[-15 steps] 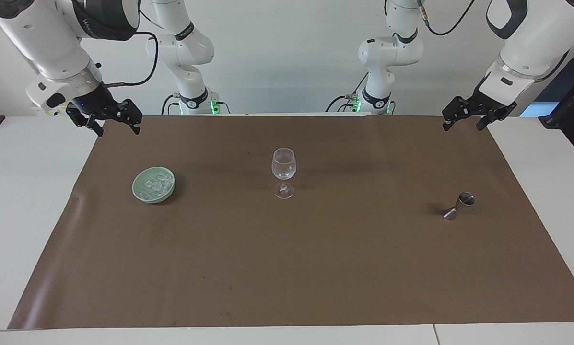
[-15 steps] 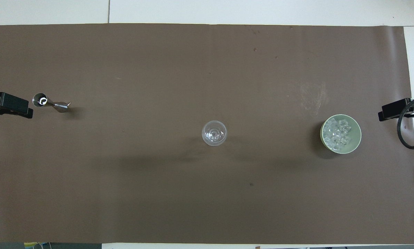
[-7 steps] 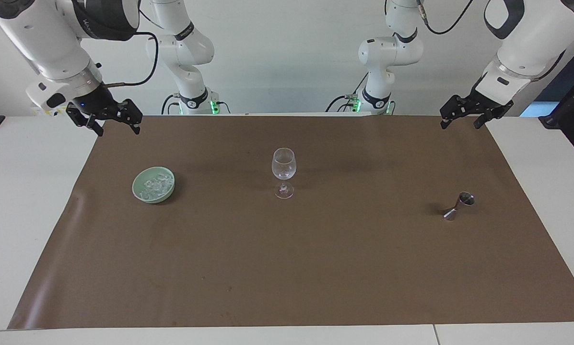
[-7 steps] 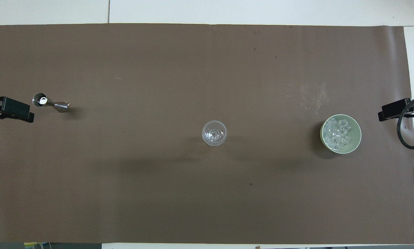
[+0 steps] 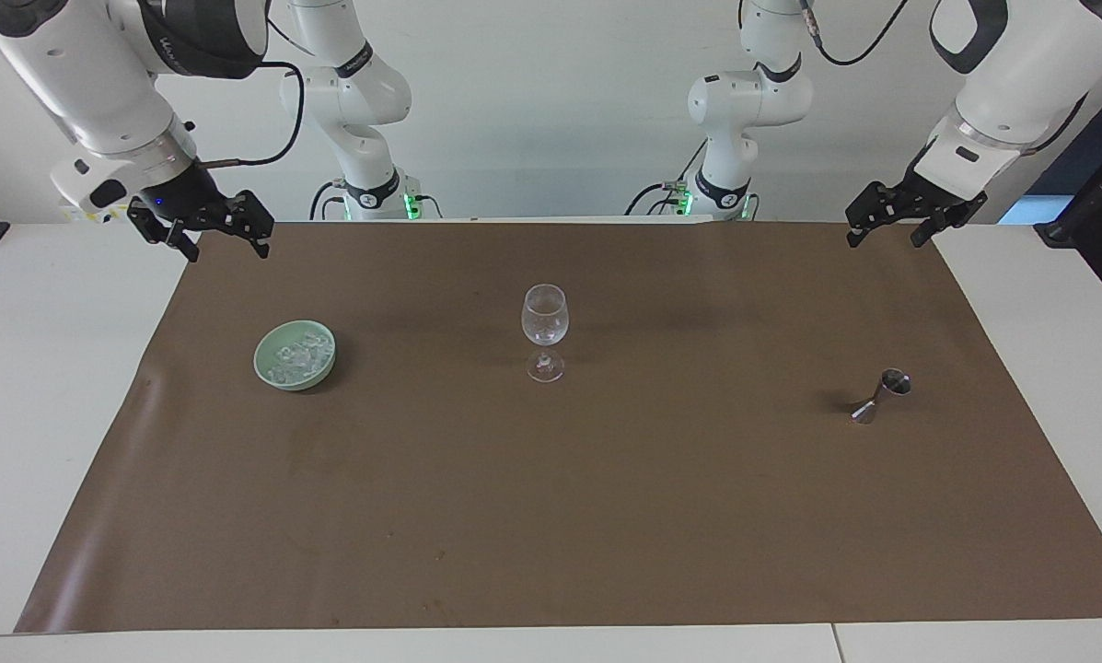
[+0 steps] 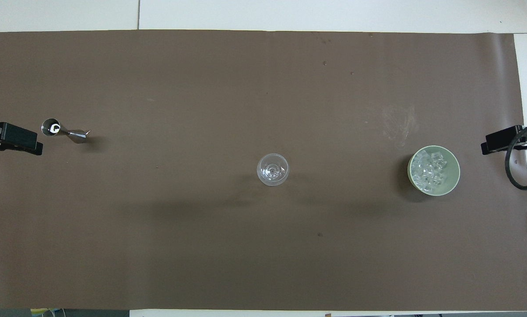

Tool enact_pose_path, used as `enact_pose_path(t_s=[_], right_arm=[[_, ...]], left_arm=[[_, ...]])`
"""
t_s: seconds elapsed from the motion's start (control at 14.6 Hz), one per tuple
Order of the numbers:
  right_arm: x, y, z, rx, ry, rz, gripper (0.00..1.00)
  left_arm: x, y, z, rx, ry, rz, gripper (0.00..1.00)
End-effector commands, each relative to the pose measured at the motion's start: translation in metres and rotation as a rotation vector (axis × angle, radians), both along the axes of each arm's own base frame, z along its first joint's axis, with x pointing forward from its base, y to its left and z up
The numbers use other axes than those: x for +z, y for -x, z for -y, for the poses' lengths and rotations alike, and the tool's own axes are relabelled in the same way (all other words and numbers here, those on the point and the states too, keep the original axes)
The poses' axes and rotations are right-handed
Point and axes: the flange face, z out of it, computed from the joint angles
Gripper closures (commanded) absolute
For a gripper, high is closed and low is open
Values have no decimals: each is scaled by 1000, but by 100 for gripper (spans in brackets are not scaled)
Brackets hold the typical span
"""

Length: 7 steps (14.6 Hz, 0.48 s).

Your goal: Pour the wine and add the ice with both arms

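ice [image 6: 430,171] cubes distinct overhead; facing view blurs them

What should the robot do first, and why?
Probably lower the open left pincer onto the small metal measuring cup at its end of the mat. The wine glass looks empty, both pincers hold nothing, and the ice sits in its green bowl, so pouring seems first.

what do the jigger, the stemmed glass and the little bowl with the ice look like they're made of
Jigger: probably polished metal, silvery with bright glints. Wine glass: clear glass, or possibly clear plastic; the brown mat shows straight through it. Bowl: pale green and smooth with a soft sheen, likely glazed ceramic, though plastic cannot be ruled out. Ice: translucent whitish cubes glistening in a heap.
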Motion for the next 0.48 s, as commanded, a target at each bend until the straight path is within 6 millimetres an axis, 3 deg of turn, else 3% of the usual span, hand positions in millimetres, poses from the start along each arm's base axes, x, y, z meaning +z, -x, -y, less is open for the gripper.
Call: enact_pose_path(t_s=[0.0,0.14,0.41], right_arm=[[0,6,1,9,-16,13,0],[0,7,2,8,-16,11,0],[0,7,1,9,-16,10,0]], left_arm=[[-11,-29,-16,41,13,-6,0],[-22,-46,-24,84,37,-15,0],[-51,-99,-33,112,27,-23,0]])
